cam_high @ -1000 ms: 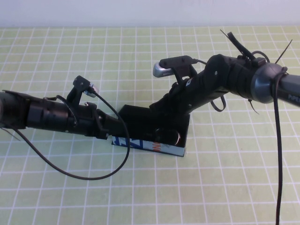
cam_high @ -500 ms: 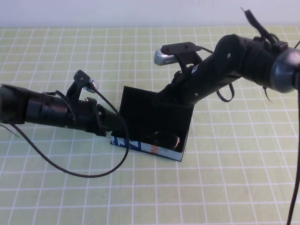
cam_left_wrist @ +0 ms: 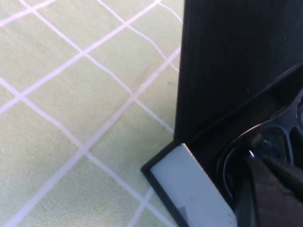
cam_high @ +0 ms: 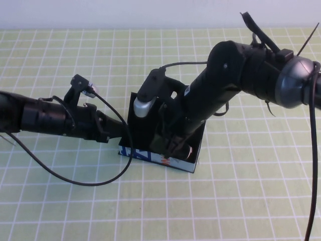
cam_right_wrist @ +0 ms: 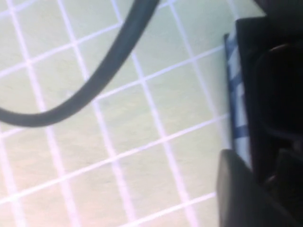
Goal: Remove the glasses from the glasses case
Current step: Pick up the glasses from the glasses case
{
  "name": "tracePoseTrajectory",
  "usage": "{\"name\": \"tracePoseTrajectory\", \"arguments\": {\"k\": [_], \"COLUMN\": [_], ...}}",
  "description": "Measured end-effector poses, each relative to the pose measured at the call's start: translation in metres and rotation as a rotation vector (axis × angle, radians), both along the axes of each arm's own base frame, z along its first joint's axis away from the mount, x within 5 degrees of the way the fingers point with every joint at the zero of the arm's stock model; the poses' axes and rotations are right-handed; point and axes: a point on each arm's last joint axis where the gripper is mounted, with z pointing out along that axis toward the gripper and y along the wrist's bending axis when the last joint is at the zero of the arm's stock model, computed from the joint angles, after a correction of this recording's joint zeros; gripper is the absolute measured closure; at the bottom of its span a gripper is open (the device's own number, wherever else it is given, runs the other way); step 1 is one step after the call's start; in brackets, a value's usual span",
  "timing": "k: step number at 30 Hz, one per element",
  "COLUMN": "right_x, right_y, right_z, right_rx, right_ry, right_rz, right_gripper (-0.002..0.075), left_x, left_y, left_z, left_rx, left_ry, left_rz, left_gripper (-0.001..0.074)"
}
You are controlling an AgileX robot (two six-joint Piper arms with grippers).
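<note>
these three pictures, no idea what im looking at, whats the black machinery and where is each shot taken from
It is a robot with two jointed arms working over a green checked table. The high view looks down from the robot's side; the other two come from cameras on its wrists. In the middle sits an open glasses case, lid up, with black glasses inside. The left gripper reaches in at the case's left end. The right gripper is lowered into the case over the glasses. Nothing is lifted out yet, and whether either set of jaws is closed cannot be seen.
</note>
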Motion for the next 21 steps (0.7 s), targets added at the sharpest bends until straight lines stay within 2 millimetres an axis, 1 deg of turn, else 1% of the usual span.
{"name": "tracePoseTrajectory", "arguments": {"k": [3,5,9,13,16,21], "right_x": [0.003,0.006,0.011,0.018,0.022,0.026], "right_y": [0.000,-0.001,0.001,0.006,0.009,0.011], "right_z": [-0.001,-0.007,-0.022,-0.031,-0.026,-0.009], "right_rx": [-0.026,-0.054,-0.080,-0.092,-0.088,-0.088], "right_ry": [-0.063,-0.079,-0.064,-0.055,-0.063,-0.094], "right_rz": [0.016,0.026,0.028,0.034,0.043,0.063], "right_gripper": [0.0492,0.0465,0.0450,0.0448,0.0447,0.0447], "left_x": [0.000,0.000,0.001,0.001,0.001,0.001], "left_y": [0.000,0.000,0.000,0.000,0.000,0.001], "left_z": [0.000,0.000,0.000,0.000,0.000,0.000], "left_rx": [0.001,0.001,0.002,0.000,0.000,0.005], "left_ry": [0.003,0.002,0.001,0.002,0.002,0.000], "left_rz": [0.004,0.007,0.011,0.012,0.012,0.017], "left_gripper": [0.0739,0.0739,0.0739,0.0740,0.0739,0.0739]}}
